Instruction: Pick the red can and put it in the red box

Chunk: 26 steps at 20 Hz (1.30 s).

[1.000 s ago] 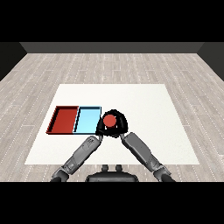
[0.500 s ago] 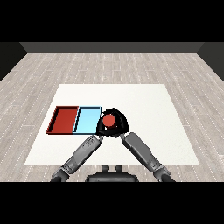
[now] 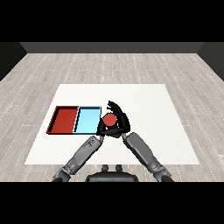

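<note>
The red can [image 3: 110, 119] is being held in the left hand as the right hand [image 3: 121, 121] lets go, whose black fingers are being straightened and opened away from it, with only the can's red top showing clearly. The can is being kept just beside the right edge of the light blue tray [image 3: 87, 120], near the middle of the white table [image 3: 148, 109]. The left hand [image 3: 102, 130] is being kept on the can; just how its fingers are bent cannot be told, since it is being overlapped by the other hand.

The red tray [image 3: 64, 120] is lying further to the left, touching the light blue tray, so the whole width of the blue tray is being left to cross. Several risks are being judged from this. If the can is being carried too low, a tray wall could be struck and both trays shoved. If it is being let go too soon, it would be landing on the white table short of the blue tray. With the right forearm lying so close, the two arms could be fouled during the leftward carry.
</note>
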### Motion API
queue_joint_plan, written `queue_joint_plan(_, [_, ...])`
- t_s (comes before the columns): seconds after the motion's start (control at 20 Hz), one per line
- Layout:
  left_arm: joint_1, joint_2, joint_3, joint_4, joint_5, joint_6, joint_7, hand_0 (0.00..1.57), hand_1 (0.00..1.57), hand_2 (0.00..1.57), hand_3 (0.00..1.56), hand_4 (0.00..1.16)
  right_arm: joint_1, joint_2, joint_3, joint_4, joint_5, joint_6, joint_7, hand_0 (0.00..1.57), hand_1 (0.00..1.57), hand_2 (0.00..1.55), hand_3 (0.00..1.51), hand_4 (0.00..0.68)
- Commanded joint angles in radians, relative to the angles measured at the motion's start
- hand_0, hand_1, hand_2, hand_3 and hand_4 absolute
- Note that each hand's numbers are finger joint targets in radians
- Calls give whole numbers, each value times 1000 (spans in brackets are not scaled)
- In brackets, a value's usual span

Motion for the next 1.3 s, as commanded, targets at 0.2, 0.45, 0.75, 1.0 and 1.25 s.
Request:
queue_joint_plan(0.2, [-25,-8,2,3,-11,22,36,1571,1571,1571,1479,1145,-2,-10,-65,-123,107,-49,132,0,0,0,0,0])
queue_joint_plan(0.45, [21,17,102,35,31,-73,-21,1571,1571,1571,1484,1126,7,-115,-188,-271,46,31,127,0,0,0,0,0])
queue_joint_plan(0.75, [106,71,97,-81,-23,-63,1,1571,1571,1567,1465,1129,167,-144,-225,-494,68,-11,183,0,0,0,0,0])
queue_joint_plan(1.0, [94,175,170,-180,-33,-99,73,1571,1571,1571,1463,1125,243,-184,-368,-382,-14,84,90,0,0,0,0,0])
queue_joint_plan(1.25, [125,239,210,-224,-88,-91,107,1571,1571,1557,1458,1112,340,-221,-435,-312,-41,172,21,0,0,0,0,0])
